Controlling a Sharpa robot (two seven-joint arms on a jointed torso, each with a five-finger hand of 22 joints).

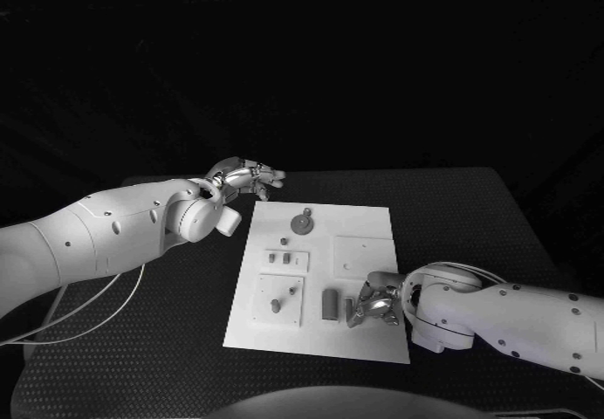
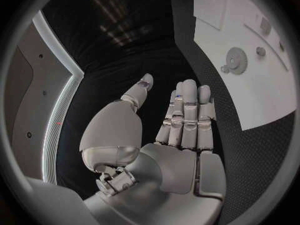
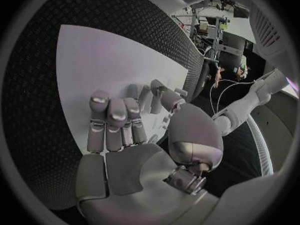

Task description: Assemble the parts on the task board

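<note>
The right hand covers the near right part of the board, and what lies under its palm cannot be made out from the head view. In the right wrist view the fingers lie side by side, stretched forward over the white plate, the thumb reaching toward a few small pieces at the fingertips that are too blurred to identify. Whether the hand touches or pinches any of them cannot be told.

The left hand hangs over the black table just off the board's far left corner, apart from the plate. The left wrist view shows its fingers straight and close together, the thumb standing away from them, with nothing between them.

The board lies in the middle of the table. On it, a round gear sits near the far edge with a small knob just beyond it. A small plate with two pegs lies left of centre, a square plate with a short part on it lies nearer, and a dark upright bar stands just beside the right hand. A pale square panel lies beyond that hand, its details faint.
</note>
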